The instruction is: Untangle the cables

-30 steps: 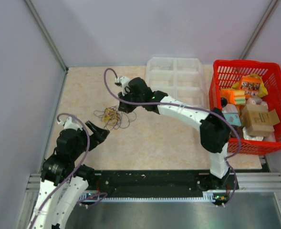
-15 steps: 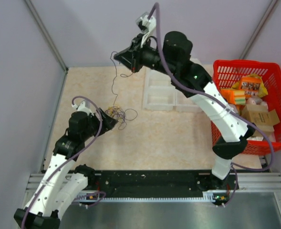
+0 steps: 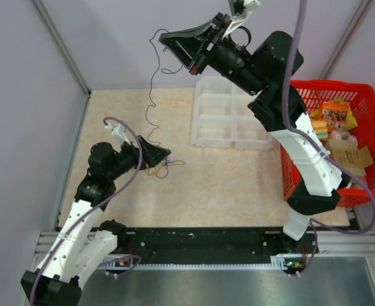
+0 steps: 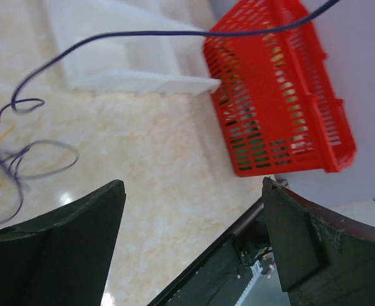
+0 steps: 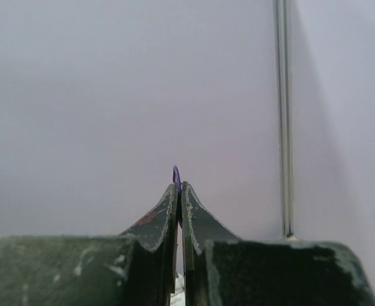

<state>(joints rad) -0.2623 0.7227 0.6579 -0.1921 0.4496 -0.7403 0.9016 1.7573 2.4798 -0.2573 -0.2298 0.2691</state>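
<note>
One dark strand raised from the tangle between two arms.
High at the far side, the right fingers (image 3: 174,43) are pinched shut on one dark cable (image 3: 152,89), which hangs down to the tangle of cables (image 3: 155,164) on the surface (image 3: 225,185), left of middle. The left fingers (image 3: 159,153) are spread wide at that tangle, holding nothing. One red basket (image 3: 359,86) stands at the right and one clear tray (image 3: 203,121) at the far side.

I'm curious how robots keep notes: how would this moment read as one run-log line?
right end effector: shut on cable strand, held high | left end effector: open, near tangle | tangle: on table
</note>
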